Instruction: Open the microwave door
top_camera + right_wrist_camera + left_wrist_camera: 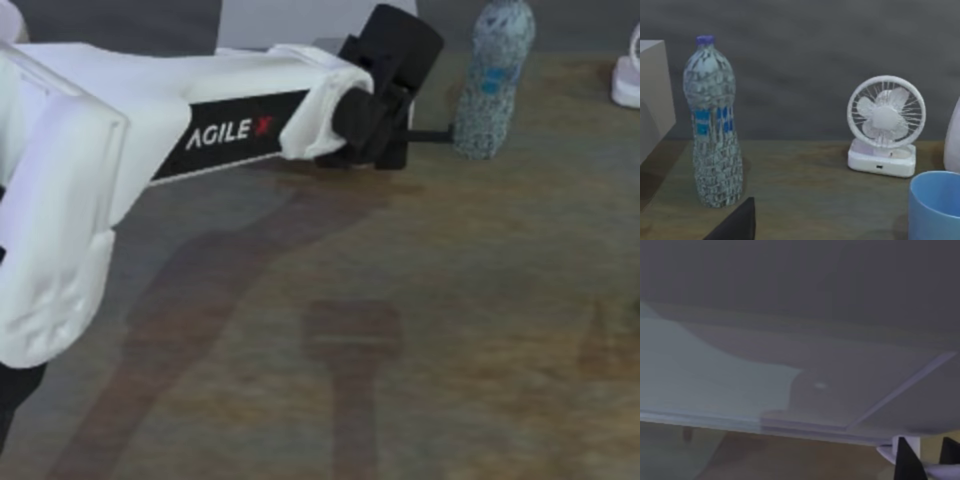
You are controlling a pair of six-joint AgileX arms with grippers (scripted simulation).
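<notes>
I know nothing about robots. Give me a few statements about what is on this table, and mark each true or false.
1. The left arm reaches across the table's far side toward the microwave. True.
2. The water bottle lies on its side. False: it stands upright, to the right of the left gripper.
3. A small white fan stands on the table. True.
4. The cup near the fan is red. False: it is blue.
5. The bottle's cap is purple. True.
6. The right arm is stretched across the table's middle. False: the top view shows only the left arm over the table.
</notes>
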